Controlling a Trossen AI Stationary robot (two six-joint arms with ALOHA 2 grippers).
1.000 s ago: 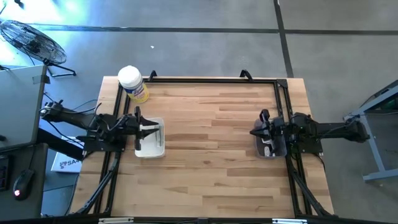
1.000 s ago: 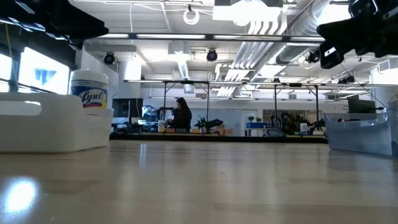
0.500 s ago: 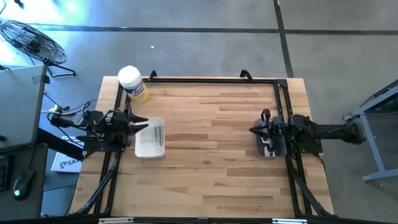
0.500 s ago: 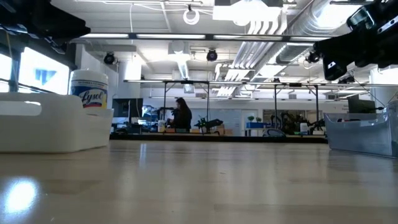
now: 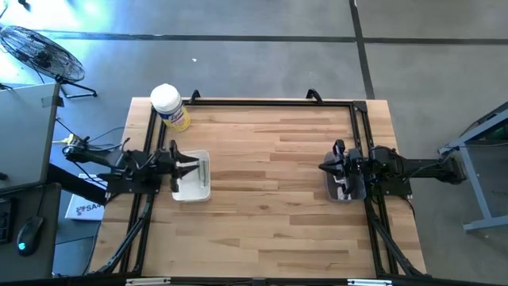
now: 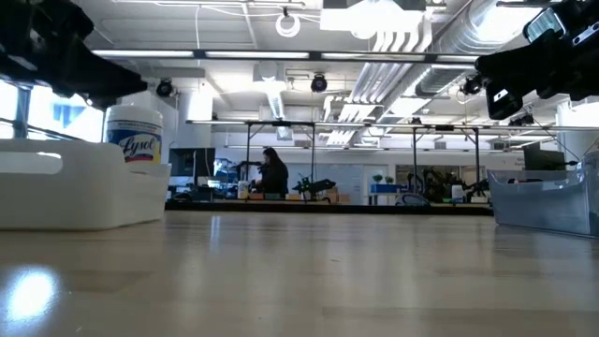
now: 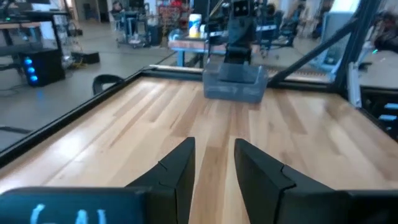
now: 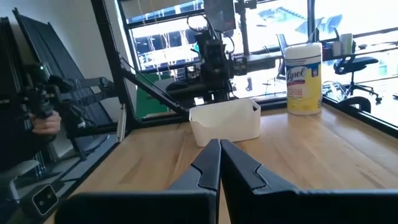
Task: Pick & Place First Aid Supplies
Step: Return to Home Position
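A white bin (image 5: 190,187) stands at the table's left and holds a narrow pale greenish strip (image 5: 204,171), one of the first aid supplies. My left gripper (image 5: 193,168) points level over the bin's left part. It is open, with nothing between its fingers (image 7: 214,158). A clear grey bin (image 5: 347,191) stands at the table's right, with something white (image 5: 342,191) inside it. My right gripper (image 5: 322,167) is shut (image 8: 219,160) and empty. It points level toward the table's middle, above the grey bin's left edge.
A yellow canister with a white lid (image 5: 169,106) stands at the far left corner, behind the white bin (image 8: 225,121). A black frame rail (image 5: 254,102) runs along the far and side edges. Bare wood lies between the two bins. A person (image 6: 273,173) stands far off in the room.
My left arm drew back toward the table's left edge. It then came forward again over the white bin, lower than before. Its fingers stayed apart. The bins and the canister have not moved.
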